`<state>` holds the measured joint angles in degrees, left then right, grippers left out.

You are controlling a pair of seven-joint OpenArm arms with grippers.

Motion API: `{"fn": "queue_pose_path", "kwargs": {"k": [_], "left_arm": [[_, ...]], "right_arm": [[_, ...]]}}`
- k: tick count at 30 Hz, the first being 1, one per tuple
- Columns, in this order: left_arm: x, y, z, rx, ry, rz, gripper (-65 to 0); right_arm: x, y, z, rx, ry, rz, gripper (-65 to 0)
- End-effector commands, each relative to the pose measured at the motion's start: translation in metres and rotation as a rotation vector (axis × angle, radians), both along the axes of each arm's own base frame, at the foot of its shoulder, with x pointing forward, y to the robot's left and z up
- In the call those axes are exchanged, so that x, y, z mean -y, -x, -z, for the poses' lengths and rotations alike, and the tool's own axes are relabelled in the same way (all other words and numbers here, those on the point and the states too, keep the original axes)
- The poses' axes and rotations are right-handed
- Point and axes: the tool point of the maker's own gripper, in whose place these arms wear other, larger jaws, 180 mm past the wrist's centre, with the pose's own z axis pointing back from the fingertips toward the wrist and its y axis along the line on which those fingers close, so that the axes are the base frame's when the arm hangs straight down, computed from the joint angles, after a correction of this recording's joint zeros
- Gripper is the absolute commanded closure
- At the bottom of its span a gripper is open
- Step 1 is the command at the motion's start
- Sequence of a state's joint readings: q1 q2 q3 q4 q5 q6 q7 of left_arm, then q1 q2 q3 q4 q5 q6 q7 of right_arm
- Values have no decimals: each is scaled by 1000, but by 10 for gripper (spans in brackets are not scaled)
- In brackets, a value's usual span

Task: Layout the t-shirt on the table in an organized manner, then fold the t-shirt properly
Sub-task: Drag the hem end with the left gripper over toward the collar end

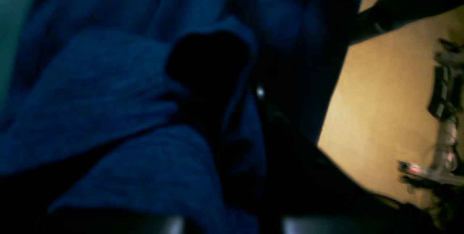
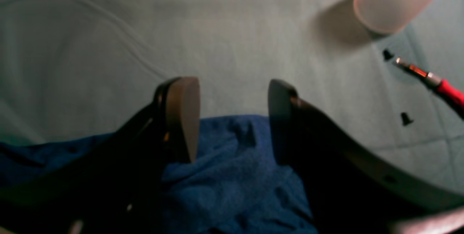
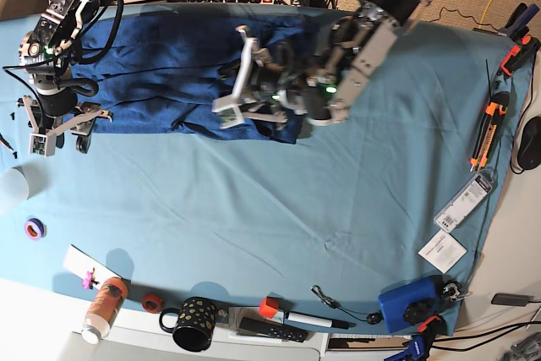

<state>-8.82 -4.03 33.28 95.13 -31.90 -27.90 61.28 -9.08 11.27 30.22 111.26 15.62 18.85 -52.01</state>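
The dark navy t-shirt lies stretched along the far side of the teal table, bunched into a heap near the middle. My left gripper sits in that heap, shut on a fold of it. Crumpled t-shirt fabric hangs close in front of the left wrist camera and hides the fingers. My right gripper hovers open at the shirt's left end. In the right wrist view its fingers straddle the t-shirt's edge without gripping, over bare table cover.
A translucent cup, a red-handled screwdriver and small black screws lie just beyond the right gripper. Along the near edge stand an orange bottle, a black mug and a blue box. Orange tools lie at the right.
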Motion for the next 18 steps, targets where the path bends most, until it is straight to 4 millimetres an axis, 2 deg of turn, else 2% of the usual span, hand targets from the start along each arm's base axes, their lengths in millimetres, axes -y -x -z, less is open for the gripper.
{"fn": "queue_pose_path", "kwargs": {"k": [1, 4, 8, 18], "left_arm": [[15, -10, -23, 48, 69, 1, 0], [27, -17, -36, 75, 86, -12, 0], [39, -18, -48, 83, 121, -5, 0], [43, -19, -49, 83, 144, -9, 0]], "right_arm": [[2, -5, -18, 51, 27, -7, -300], [2, -4, -19, 49, 31, -9, -300], [1, -4, -19, 49, 31, -9, -300], [1, -3, -18, 39, 29, -7, -300]]}}
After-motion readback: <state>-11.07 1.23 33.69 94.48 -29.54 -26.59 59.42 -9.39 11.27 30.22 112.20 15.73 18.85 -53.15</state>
